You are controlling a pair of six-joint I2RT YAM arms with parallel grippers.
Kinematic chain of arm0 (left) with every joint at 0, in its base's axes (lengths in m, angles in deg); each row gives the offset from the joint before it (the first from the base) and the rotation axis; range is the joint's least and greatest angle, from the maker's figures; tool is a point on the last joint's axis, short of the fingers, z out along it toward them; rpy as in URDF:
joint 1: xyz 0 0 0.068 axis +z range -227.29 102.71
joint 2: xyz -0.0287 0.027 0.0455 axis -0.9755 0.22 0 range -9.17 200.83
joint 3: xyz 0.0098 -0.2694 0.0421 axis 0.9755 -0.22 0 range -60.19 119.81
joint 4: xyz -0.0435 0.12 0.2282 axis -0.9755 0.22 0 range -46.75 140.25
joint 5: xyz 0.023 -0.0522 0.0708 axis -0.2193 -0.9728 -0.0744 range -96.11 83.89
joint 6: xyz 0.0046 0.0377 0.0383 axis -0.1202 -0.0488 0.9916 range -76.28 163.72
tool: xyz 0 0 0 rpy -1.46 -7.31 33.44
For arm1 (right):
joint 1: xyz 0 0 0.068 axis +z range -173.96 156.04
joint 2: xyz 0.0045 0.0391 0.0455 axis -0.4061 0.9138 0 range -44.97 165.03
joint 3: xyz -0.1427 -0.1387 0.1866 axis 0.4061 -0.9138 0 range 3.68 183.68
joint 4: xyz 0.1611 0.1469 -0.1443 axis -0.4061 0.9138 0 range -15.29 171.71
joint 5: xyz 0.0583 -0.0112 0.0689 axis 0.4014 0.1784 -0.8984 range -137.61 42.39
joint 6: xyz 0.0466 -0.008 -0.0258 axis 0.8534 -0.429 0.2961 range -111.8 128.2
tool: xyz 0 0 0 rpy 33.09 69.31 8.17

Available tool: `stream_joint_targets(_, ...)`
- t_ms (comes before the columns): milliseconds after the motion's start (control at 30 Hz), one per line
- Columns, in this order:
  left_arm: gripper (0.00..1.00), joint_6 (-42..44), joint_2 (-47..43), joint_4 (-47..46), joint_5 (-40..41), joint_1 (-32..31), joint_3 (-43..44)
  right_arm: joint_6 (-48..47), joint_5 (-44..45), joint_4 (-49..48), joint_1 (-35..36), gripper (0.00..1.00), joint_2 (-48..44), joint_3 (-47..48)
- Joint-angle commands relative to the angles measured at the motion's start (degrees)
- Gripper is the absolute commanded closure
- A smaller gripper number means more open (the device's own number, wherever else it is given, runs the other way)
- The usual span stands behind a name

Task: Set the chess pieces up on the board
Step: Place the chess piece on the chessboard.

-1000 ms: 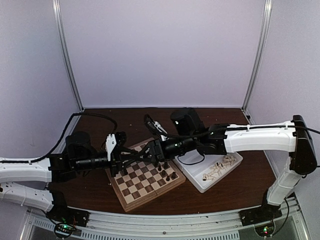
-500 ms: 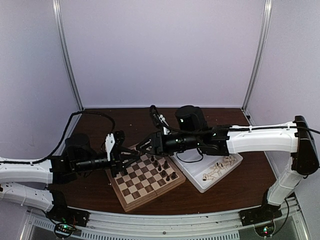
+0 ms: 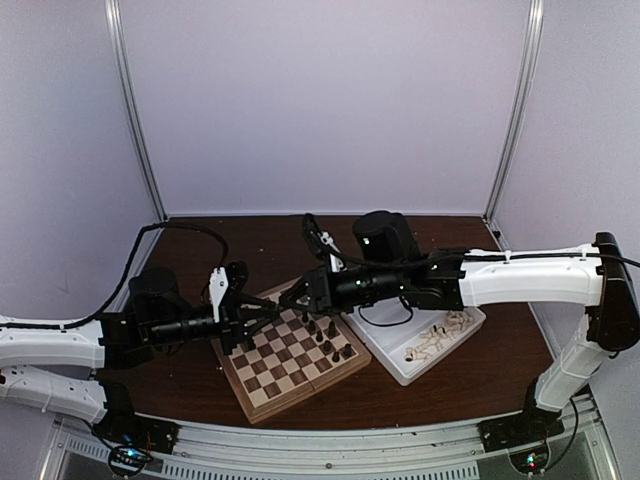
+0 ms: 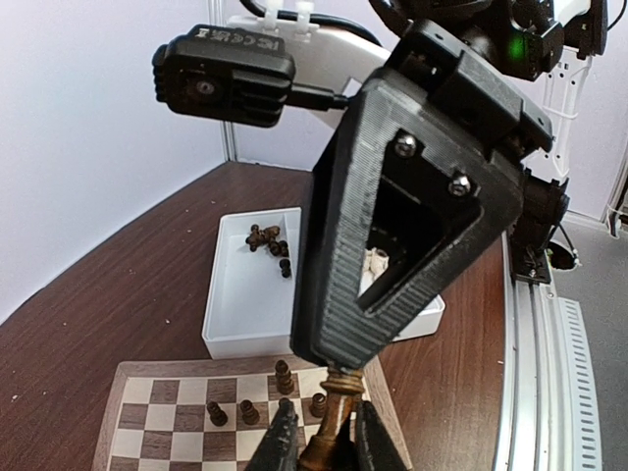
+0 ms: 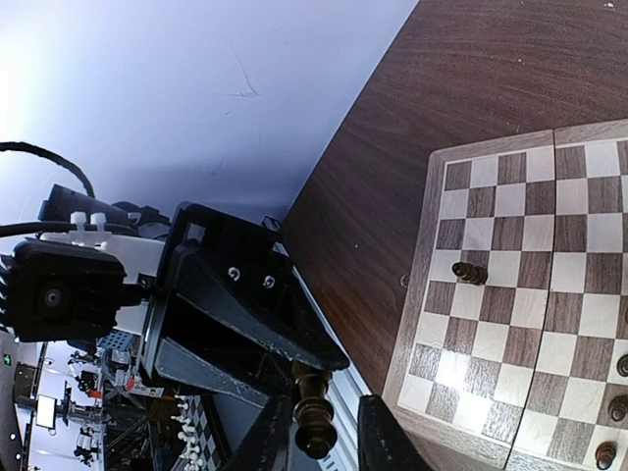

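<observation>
A dark turned chess piece [image 4: 334, 417] is held in the air over the board's [image 3: 290, 365] left part. My left gripper [image 4: 324, 442] is shut on its lower stem. My right gripper [image 5: 319, 432] faces it head-on, and its jaws straddle the piece's [image 5: 314, 417] head with a narrow gap showing on each side. In the left wrist view the right gripper's finger [image 4: 392, 216] hides the piece's top. Several dark pieces [image 3: 330, 345] stand near the board's right edge. One dark piece [image 5: 469, 272] stands alone on a square further left.
A white two-compartment tray [image 3: 400, 365] sits against the board's right side. It holds pale pieces [image 3: 435, 335] in one compartment and a few dark pieces [image 4: 267, 240] in the other. Cables run along both arms above the brown table.
My right gripper has risen slightly beside the left gripper, and its jaws have narrowed around the held piece. The left arm has stayed still.
</observation>
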Motion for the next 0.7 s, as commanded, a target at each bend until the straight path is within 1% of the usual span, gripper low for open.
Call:
stream_joint_targets(0,1.00,-0.2,-0.5,-3.7,0.8,-0.2,-0.3,-0.5,-1.2,-0.2,-0.1,0.71,-0.8,-0.2)
stream_joint_targets(67,1.00,0.0,-0.6,-3.6,0.8,-0.1,-0.3,-0.7,-2.1,-0.2,0.0,0.65,-0.4,-0.1)
stream_joint_targets(167,1.00,0.1,-0.7,-3.4,0.9,-0.2,-0.3,-1.0,-2.8,-0.2,0.0,0.64,-0.3,-0.4)
stream_joint_targets(333,1.00,0.1,-0.8,-3.5,1.0,-0.2,-0.5,-1.0,-3.5,-0.6,0.1,0.71,-0.3,-1.0)
stream_joint_targets(400,1.00,0.2,-0.7,-3.6,1.1,-0.2,-0.5,-1.0,-3.8,-0.9,0.1,0.77,-0.3,-1.1)
stream_joint_targets(500,1.00,0.2,-0.7,-3.6,1.2,-0.2,-0.5,-1.0,-3.9,-1.1,0.2,0.83,-0.3,-1.3)
stream_joint_targets(667,1.00,0.2,-0.8,-3.6,0.8,-0.2,-0.5,-1.0,-4.5,-1.1,0.2,0.86,0.0,-1.1)
